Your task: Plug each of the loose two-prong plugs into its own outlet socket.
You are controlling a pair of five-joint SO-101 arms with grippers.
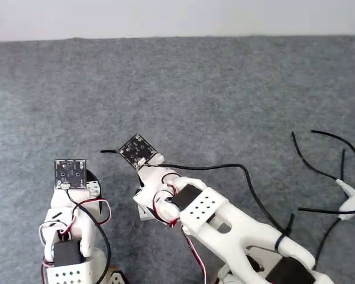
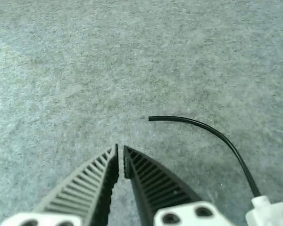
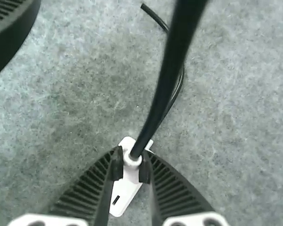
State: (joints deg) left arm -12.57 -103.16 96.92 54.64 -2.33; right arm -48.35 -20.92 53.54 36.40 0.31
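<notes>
No plug visibly seated yet. Right gripper [image 3: 130, 162] is clamped on the neck of a white plug [image 3: 124, 190], whose black cable [image 3: 167, 75] rises between the fingers. The plug sits near the middle of the table [image 1: 225, 83]. Socket under it: cannot tell. Left gripper [image 2: 121, 157] is closed and empty, near the plug. Other loose plugs [image 1: 353, 203] lie by the right edge, well apart. Most work remains, I judge.

The table [image 1: 225, 89] is covered all over in a grey, fuzzy, carpet-like cloth, slightly mottled up close. Beyond its far edge runs a plain pale band [image 1: 177, 18], meeting the cloth in a straight line.
</notes>
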